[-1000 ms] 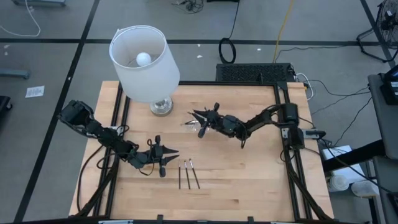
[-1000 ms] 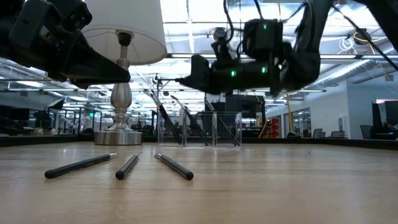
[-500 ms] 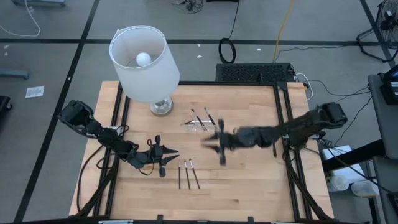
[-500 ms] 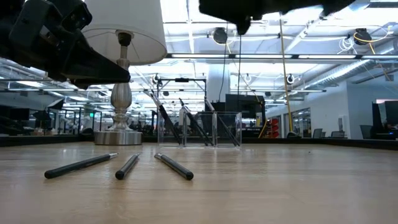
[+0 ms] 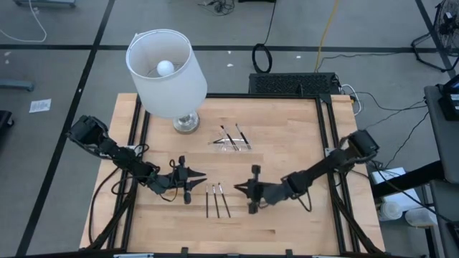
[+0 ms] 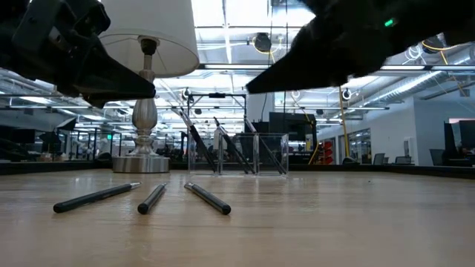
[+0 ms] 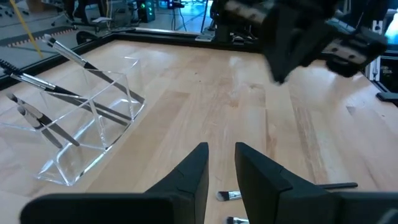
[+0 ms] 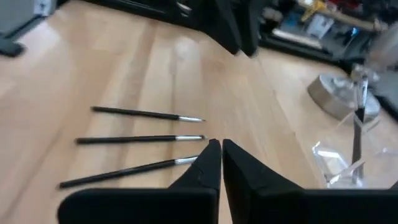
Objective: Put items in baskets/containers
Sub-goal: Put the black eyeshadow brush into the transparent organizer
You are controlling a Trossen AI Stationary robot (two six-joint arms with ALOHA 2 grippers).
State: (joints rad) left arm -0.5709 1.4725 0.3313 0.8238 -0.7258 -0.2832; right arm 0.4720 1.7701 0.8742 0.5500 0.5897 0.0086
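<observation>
Three thin dark brushes [image 5: 216, 201] lie side by side on the wood near the table's near edge, pale tips toward the far edge; they also show in the right wrist view [image 8: 140, 139] and the low view [image 6: 152, 199]. The clear tray [image 5: 232, 141] stands mid-table, with several brushes leaning in it [image 7: 81, 118]. My right gripper [image 5: 239, 188] hovers shut just right of the three brushes' pale tips [image 8: 216, 146], touching nothing. My left gripper [image 5: 204, 174] waits just left of them, raised, its fingers a narrow gap apart [image 7: 221, 149].
A white-shaded lamp [image 5: 166, 72] stands on its metal base [image 5: 186, 123] at the far left of the table. Black rails [image 5: 326, 143] frame the tabletop. Bare wood lies right of the brushes, under my right arm.
My right gripper has left the place over the clear tray, swinging toward the table's near edge and coming down beside the three loose brushes. The left arm and the three brushes have kept still.
</observation>
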